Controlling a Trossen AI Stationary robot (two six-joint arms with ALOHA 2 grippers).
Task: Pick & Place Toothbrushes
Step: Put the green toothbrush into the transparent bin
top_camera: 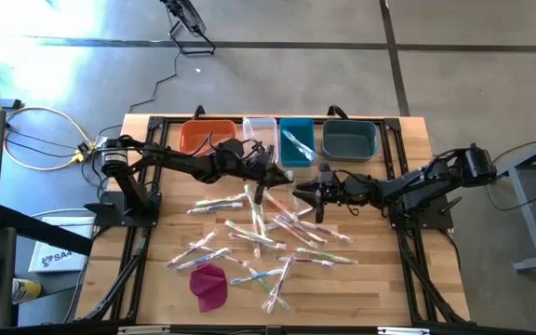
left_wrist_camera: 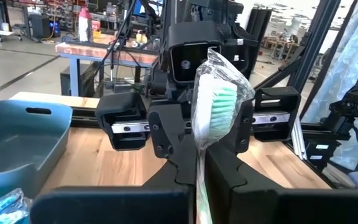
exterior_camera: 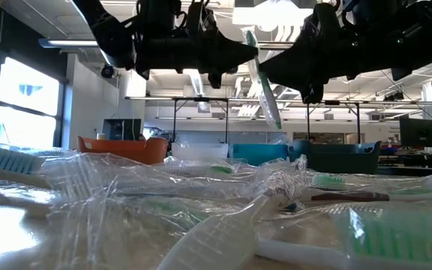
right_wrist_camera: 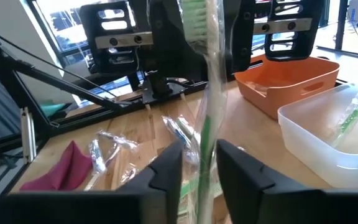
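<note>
**Green toothbrush passed between two grippers above the tabletop**

The left gripper [top_camera: 285, 189] is clamped tight on a wrapped green toothbrush [exterior_camera: 264, 84], held in the air above the middle of the tabletop [top_camera: 380, 288]. In the left wrist view the handle runs up between the two dark fingers [left_wrist_camera: 166, 155] and the pale green bristle head, inside its clear wrapper, stands above them. The right gripper [top_camera: 303, 192] faces it from just beside; in the right wrist view its fingers [right_wrist_camera: 166, 168] stand a little apart on either side of the same toothbrush, and whether they touch the wrapper cannot be told. In the low view the brush hangs tilted between the two dark grippers.

Below and around them, the rest of the toothbrushes [top_camera: 249, 237] lie scattered across the middle of the tabletop in shiny clear wrappers, some crossing each other. A magenta cloth [top_camera: 209, 285] lies near the front left of the scatter.

Along the far edge stands a row of four bins: an orange bin [top_camera: 205, 136], a clear bin [top_camera: 260, 133], a teal bin [top_camera: 298, 141] with a wrapped toothbrush in it, and a dark blue-grey bin [top_camera: 350, 140]. The right wrist view also shows a wrapped green brush in the clear bin.
</note>
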